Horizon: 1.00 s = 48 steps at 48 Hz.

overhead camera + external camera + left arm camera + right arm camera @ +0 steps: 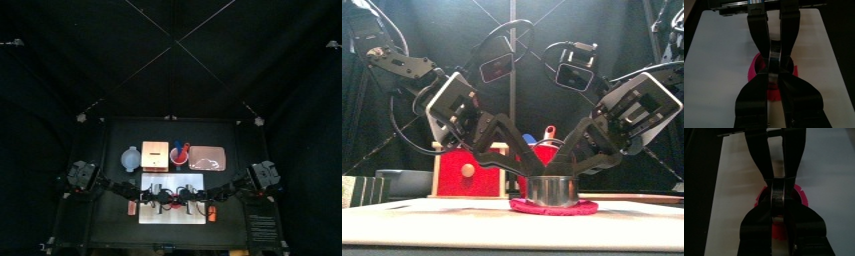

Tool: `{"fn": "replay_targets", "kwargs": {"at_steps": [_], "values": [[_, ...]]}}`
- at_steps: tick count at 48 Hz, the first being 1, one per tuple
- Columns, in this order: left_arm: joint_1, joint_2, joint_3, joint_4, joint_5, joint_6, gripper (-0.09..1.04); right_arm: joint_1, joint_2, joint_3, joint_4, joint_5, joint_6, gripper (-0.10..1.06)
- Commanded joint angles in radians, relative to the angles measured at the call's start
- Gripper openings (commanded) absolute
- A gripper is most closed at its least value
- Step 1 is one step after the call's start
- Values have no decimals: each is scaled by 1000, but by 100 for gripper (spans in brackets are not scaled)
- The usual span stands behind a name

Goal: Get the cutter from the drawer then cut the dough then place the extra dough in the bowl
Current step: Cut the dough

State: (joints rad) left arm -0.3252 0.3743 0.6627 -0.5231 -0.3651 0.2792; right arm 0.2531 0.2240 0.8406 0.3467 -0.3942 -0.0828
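The round metal cutter (553,190) stands on the flat pink dough (553,208), which lies on the white cutting board (422,222). My left gripper (529,178) comes down from the left and my right gripper (580,175) from the right; both meet at the cutter, each shut on its rim. In the left wrist view the cutter's strap handle shows between the two pairs of jaws, with dough (756,70) bulging out beside it. The right wrist view shows the same cutter (777,197) over the dough (801,195). Most of the dough is hidden under the jaws.
Behind the board (150,180) stand the blue-grey bowl (130,158), the wooden box (156,154) with its red drawer front (469,172), the red cup with toy knives (181,152) and the pink tray (209,157).
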Motion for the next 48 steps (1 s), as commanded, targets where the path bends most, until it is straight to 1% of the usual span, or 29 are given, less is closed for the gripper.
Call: {"fn": "replay_targets", "kwargs": {"at_steps": [1, 6, 12, 16, 20, 25, 33, 39, 42, 48], "values": [[-41, 69, 60, -23, 51, -6, 48, -14, 15, 12, -11, 40, 14, 37], [-25, 54, 74, -38, 29, -6, 48, -25, 12, 11, -35, 41, 15, 37], [-6, 21, 104, -54, -35, -6, 48, -37, -6, 15, -55, 41, 15, 38], [6, -3, 129, -80, -83, -6, 48, -46, -35, 21, -69, 41, 14, 39], [14, -21, 149, -95, -115, -5, 48, -55, -74, 34, -97, 41, 15, 39], [18, -29, 161, -100, -126, -5, 48, -67, -117, 46, -118, 43, 17, 39], [20, -31, 155, -97, -126, -3, 48, -75, -138, 55, -121, 43, 17, 41], [20, -31, 155, -97, -126, -2, 48, -77, -138, 57, -121, 43, 17, 47], [20, -34, 155, -97, -124, 5, 48, -77, -138, 58, -123, 43, 15, 53], [20, -55, 152, -98, -110, 46, 48, -77, -138, 63, -124, 44, 17, 60]]}}
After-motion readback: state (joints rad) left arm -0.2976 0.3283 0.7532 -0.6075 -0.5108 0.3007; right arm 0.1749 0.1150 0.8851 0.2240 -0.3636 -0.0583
